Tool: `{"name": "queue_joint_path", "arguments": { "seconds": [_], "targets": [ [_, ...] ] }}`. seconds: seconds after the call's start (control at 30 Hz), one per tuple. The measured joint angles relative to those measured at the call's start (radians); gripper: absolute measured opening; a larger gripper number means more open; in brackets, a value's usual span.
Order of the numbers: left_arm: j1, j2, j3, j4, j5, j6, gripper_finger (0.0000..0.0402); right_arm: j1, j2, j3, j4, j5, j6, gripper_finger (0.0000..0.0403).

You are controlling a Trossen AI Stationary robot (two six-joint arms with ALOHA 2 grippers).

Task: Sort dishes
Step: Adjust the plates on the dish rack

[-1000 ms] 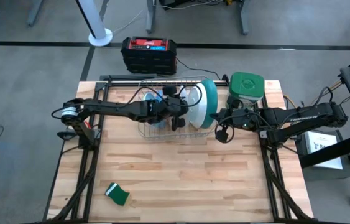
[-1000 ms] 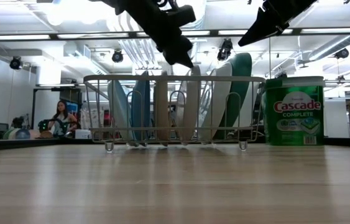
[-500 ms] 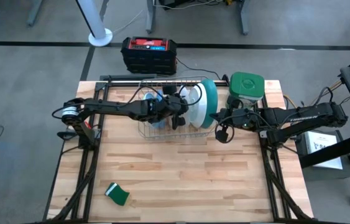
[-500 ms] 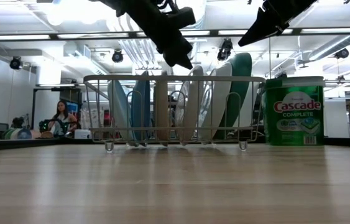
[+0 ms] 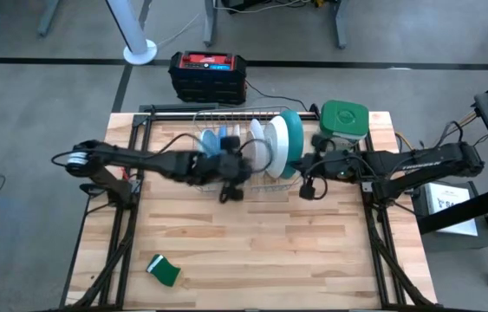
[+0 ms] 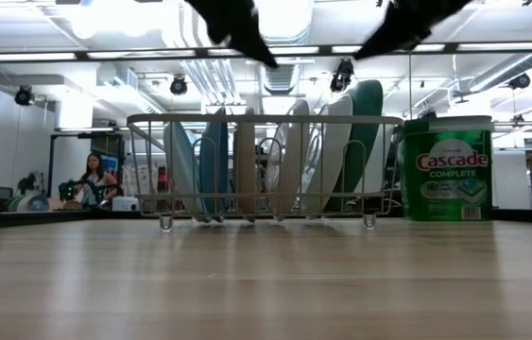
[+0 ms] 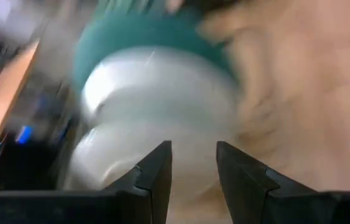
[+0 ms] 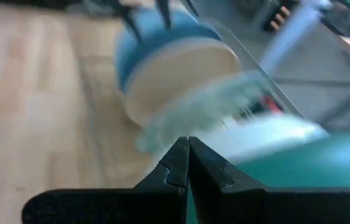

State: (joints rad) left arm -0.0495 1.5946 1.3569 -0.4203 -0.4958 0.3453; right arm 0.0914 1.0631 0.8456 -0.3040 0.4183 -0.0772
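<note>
Left fingers: as seen in the left wrist view, the fingers [image 7: 193, 180] are spread with a gap and nothing between them; the left gripper [image 5: 230, 179] is placed at the rack's near edge, toward 6 o'clock of it.
Right fingers: the right gripper [image 8: 188, 167] is pressed together, empty, and held at 3 o'clock of the rack.
Dishes: the plates [image 6: 247, 165] are stood on edge in the wire rack [image 5: 211, 117] at the worktop's [image 5: 252, 251] 12 o'clock side; light blue ones [image 5: 213, 143] at 9 o'clock, cream ones [image 5: 261, 147] mid-rack, the teal-rimmed plate [image 5: 291, 143] at 3 o'clock.
Handling: judged stiff, glazed, slippery and breakable; best pinched at the exposed upper rim and lifted straight up.
Hidden: both wrist views are smeared; in the low view only dark arm tips are shown, cut off at the top.
</note>
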Motion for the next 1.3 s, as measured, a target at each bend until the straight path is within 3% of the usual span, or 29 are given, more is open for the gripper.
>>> {"name": "queue_joint_path", "arguments": {
  "seconds": [0.17,0.2,0.33,0.53,0.67,0.9,1.3],
  "targets": [
    [-0.052,-0.043,-0.172,0.516,0.267,0.163,0.0116,0.001,0.122,-0.043,0.446,-0.221,-0.194,0.0],
    [-0.067,-0.051,-0.194,0.537,0.248,0.178,0.0116,0.005,0.144,-0.042,0.496,-0.21,-0.225,0.0],
    [-0.159,-0.14,-0.272,0.439,-0.014,0.162,0.0116,0.009,0.145,-0.031,0.516,-0.137,-0.243,0.0],
    [-0.321,-0.378,-0.428,0.405,-0.105,0.104,0.0116,0.022,0.039,-0.107,0.493,-0.139,-0.215,0.0],
    [-0.399,-0.524,-0.561,0.441,-0.25,0.086,0.0116,0.029,-0.041,-0.17,0.502,-0.136,-0.215,0.0],
    [-0.424,-0.702,-0.749,0.462,-0.296,0.032,0.0116,0.038,-0.143,-0.265,0.507,-0.137,-0.208,0.0],
    [-0.423,-0.818,-0.909,0.496,-0.334,-0.016,0.0116,0.038,-0.251,-0.415,0.532,-0.139,-0.237,0.0]
  ]
}}
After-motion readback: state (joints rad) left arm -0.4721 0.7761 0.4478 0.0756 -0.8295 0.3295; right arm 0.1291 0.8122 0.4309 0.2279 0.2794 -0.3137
